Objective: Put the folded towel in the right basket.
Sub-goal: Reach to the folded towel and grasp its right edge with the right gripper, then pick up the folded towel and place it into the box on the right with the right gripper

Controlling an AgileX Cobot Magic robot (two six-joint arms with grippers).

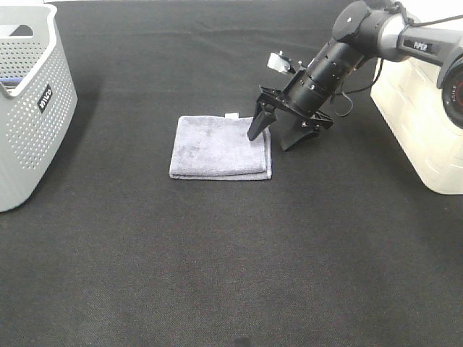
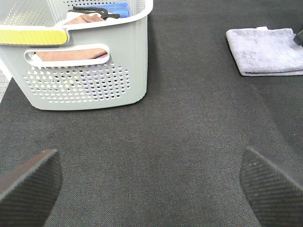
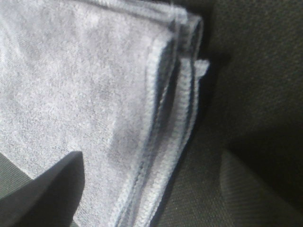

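A folded lavender-grey towel (image 1: 219, 147) lies flat on the black table, near the middle. My right gripper (image 1: 273, 137) is open and low over the towel's right edge, one finger (image 1: 258, 123) above the cloth and the other (image 1: 298, 136) on the table beside it. The right wrist view shows the towel's stacked folded edge (image 3: 161, 118) between the two fingers. The right basket (image 1: 427, 123) is cream-white and stands at the right edge. My left gripper (image 2: 151, 184) is open and empty over bare table; the towel (image 2: 265, 49) shows far off in its view.
A grey perforated basket (image 1: 32, 108) stands at the left edge; the left wrist view shows it (image 2: 85, 71) holding folded cloth and a black hanger. The black table cloth (image 1: 231, 275) stretches wide in front of the towel.
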